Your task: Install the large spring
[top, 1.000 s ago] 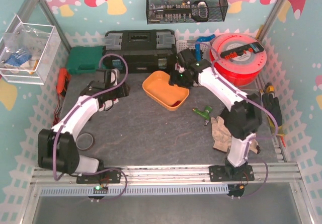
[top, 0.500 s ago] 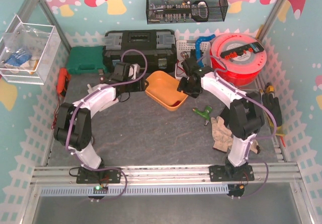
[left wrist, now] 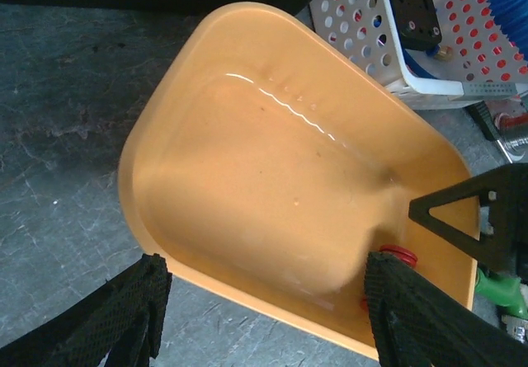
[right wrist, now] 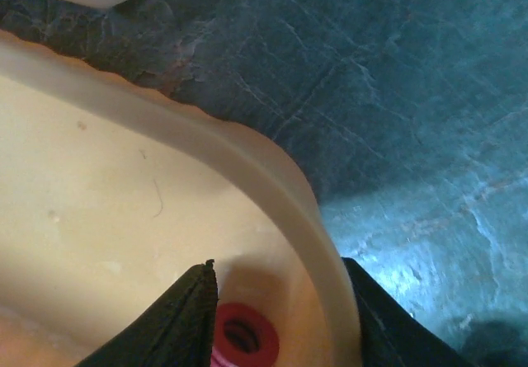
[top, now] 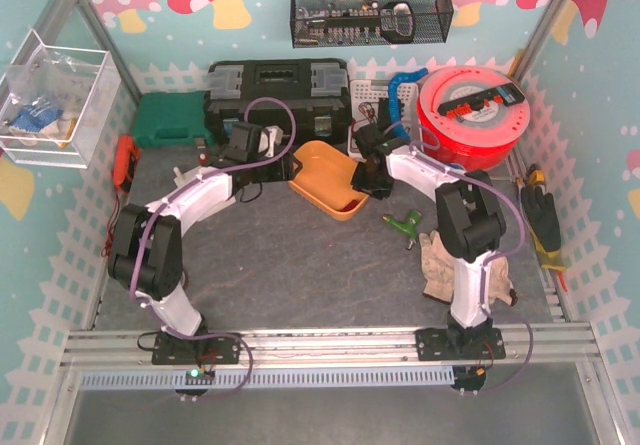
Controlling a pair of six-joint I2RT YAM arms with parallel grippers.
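A black toolbox (top: 275,85), a green case (top: 170,118), a white perforated basket (top: 366,93) and a red filament spool (top: 470,115) are lined along the back of a grey table (top: 300,265). A wire basket (top: 368,10) is hung above. Pale gloves (top: 437,255) are laid near a small green tool (top: 403,222).

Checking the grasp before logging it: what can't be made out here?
Spring, right wrist view: bottom edge cuts it; its length is hidden.
Spring, left wrist view: left gripper covers most of it.
Spring, top view: only a small dark-red spot beside right gripper.
Right gripper's hold: tray rim sits between the fingers; clamped or not, unclear.
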